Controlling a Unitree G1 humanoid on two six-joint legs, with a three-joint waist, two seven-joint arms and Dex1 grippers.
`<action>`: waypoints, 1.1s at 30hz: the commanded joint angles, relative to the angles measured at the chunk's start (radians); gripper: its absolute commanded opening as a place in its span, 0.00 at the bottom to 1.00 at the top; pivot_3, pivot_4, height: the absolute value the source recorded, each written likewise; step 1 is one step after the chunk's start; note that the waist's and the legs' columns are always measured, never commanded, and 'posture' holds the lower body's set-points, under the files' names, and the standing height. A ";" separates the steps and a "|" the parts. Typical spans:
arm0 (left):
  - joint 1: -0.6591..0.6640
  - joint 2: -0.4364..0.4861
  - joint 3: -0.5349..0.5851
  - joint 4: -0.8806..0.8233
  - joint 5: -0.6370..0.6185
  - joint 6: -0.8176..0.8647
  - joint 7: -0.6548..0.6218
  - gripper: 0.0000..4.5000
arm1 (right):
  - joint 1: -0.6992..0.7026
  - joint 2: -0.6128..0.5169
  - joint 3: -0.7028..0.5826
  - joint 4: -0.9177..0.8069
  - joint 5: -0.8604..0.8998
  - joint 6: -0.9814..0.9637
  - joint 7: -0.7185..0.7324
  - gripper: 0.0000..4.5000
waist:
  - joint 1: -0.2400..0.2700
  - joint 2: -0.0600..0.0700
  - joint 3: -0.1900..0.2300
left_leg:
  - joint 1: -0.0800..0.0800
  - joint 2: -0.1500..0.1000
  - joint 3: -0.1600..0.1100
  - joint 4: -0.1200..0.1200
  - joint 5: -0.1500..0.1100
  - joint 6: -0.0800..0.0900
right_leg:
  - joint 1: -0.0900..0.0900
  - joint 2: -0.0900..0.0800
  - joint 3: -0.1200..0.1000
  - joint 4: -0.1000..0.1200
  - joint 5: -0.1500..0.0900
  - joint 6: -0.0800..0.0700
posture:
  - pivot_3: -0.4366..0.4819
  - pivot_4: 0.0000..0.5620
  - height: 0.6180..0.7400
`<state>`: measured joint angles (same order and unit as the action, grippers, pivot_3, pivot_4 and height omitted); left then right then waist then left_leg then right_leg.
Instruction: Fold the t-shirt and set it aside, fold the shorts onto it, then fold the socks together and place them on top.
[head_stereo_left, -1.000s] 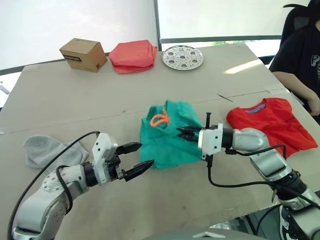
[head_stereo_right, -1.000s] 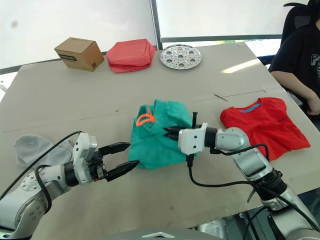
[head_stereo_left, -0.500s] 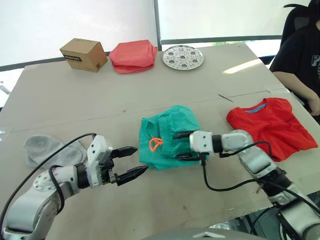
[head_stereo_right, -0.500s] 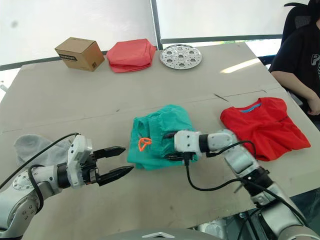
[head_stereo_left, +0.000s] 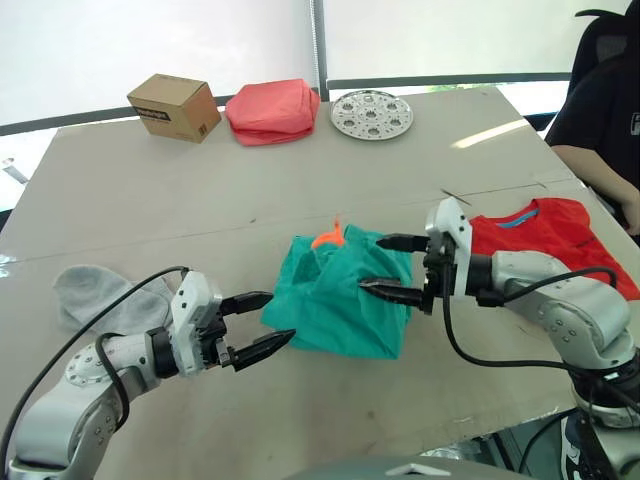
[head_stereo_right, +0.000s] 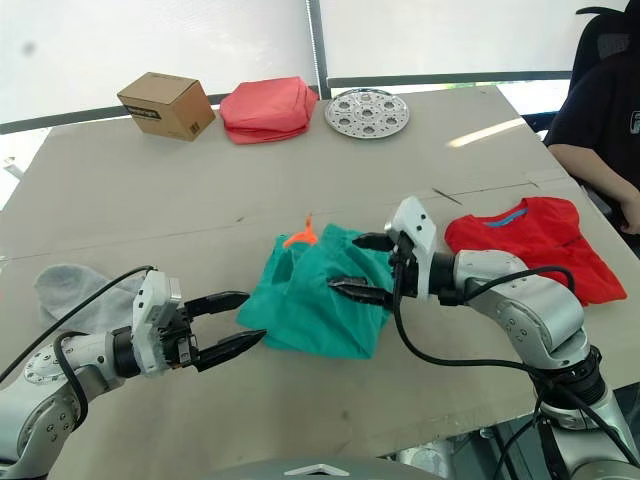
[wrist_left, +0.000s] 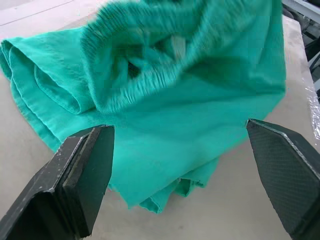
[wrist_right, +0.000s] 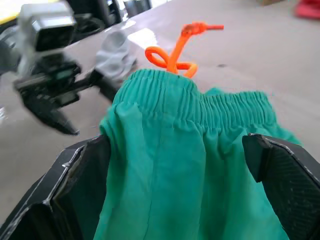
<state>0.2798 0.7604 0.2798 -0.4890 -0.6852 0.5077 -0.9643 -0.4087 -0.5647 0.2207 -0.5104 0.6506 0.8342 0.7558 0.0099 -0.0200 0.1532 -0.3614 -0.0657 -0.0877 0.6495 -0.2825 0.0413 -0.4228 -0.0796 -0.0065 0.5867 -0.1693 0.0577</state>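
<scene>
The teal shorts (head_stereo_left: 335, 305) lie bunched in the middle of the table, waistband raised, with the orange drawstring (head_stereo_left: 328, 238) sticking up. My right gripper (head_stereo_left: 370, 263) is open at their right edge, one finger above the cloth and one over it; the waistband (wrist_right: 200, 107) shows between its fingers. My left gripper (head_stereo_left: 275, 318) is open just left of the shorts, its fingertips close to the folded edge (wrist_left: 150, 150). The red t-shirt (head_stereo_left: 560, 235) lies folded at the right behind my right arm. The grey socks (head_stereo_left: 100, 295) lie at the left.
At the table's far edge stand a cardboard box (head_stereo_left: 174, 107), a folded coral-pink cloth (head_stereo_left: 272, 110) and a round metal plate (head_stereo_left: 372, 113). A person in black (head_stereo_left: 605, 120) sits at the right edge. Black cables hang from both wrists.
My right gripper was shut on the shorts, then turned and opened. The shorts now sit bunched with the drawstring up. My left gripper barely moved.
</scene>
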 joint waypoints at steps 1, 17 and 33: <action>0.009 -0.007 0.007 -0.023 0.010 -0.021 0.009 1.00 | -0.035 -0.026 0.100 0.034 -0.126 -0.161 0.112 0.99 | -0.001 -0.001 0.000 | 0.000 0.000 0.000 0.000 0.000 0.000 | 0.000 0.000 0.000 0.000 -0.001 0.001 | 0.48 0.27 1.00; 0.028 -0.010 0.009 -0.009 0.015 -0.044 -0.004 1.00 | 0.034 -0.099 0.056 0.042 -0.234 -0.302 0.155 0.99 | 0.002 -0.002 -0.001 | 0.000 0.001 0.000 0.001 0.000 0.000 | 0.001 -0.002 0.000 0.001 -0.001 0.002 | 0.48 0.27 1.00; -0.029 -0.042 -0.071 0.018 0.097 -0.093 0.012 1.00 | -0.265 0.162 0.295 0.652 -0.688 -0.636 0.084 0.99 | 0.000 -0.003 -0.001 | 0.001 0.000 0.000 0.002 0.003 -0.005 | 0.000 0.001 0.000 0.002 0.002 -0.002 | 0.48 0.27 1.00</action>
<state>0.2577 0.7245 0.2020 -0.4569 -0.5887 0.4339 -0.9603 -0.6436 -0.4068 0.5536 0.1022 0.0030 0.2348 0.8938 0.0096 -0.0228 0.1519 -0.3606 -0.0657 -0.0872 0.6516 -0.2791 0.0353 -0.4230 -0.0784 -0.0059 0.5888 -0.1676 0.0557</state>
